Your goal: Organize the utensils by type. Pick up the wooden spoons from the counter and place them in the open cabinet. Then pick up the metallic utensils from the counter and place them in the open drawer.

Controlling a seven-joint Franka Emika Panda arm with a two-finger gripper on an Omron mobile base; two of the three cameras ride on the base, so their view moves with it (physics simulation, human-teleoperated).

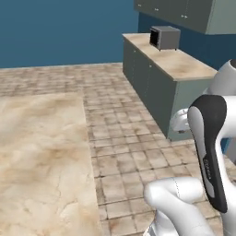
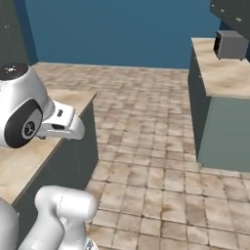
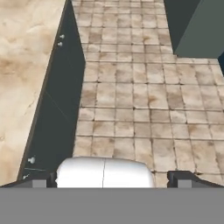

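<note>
My gripper is open, its two dark fingertips standing far apart with nothing between them. It hangs over the tiled floor, beside the edge of a beige marble counter. That counter also lies at the lower left of the left base view and under my arm in the right base view. The wooden spoons, the metallic utensils, the open cabinet and the open drawer are out of view.
A second beige slab top on grey-green base units runs along the right wall, with a dark boxy appliance on it. Grey-green wall units with shut doors hang above. Brown tiled floor lies between the two runs.
</note>
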